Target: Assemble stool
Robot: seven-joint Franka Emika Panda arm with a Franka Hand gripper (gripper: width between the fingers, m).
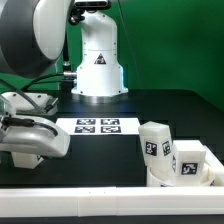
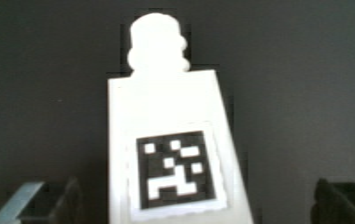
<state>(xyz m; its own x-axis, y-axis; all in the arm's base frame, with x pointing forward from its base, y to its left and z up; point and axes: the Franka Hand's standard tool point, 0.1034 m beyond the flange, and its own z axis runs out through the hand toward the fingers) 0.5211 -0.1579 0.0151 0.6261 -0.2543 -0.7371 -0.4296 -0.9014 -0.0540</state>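
Green backdrop and a black tabletop frame the scene, with the arm's white base (image 1: 100, 60) at twelve o'clock in the exterior view and the marker board (image 1: 97, 125) lying flat near the table's centre. Around four o'clock stand two white tagged blocks (image 1: 157, 140), close together and apparently stool legs standing in the round seat, just behind the white rail (image 1: 90, 190) along the six o'clock edge.

The gripper (image 2: 192, 197) hangs low over the table at nine o'clock in the exterior view. Its wrist camera looks down on a stool leg (image 2: 165, 120) lying flat, tag upward, with its knobbed peg end pointing away from the hand. The dark fingertips (image 2: 41, 198) stand spread wide, one on each side of the leg. They are apart from it and grasp nothing.

Assembly seems well along, since two legs apparently stand in the seat already. What is probably left is gripping this leg and fitting it to the seat.
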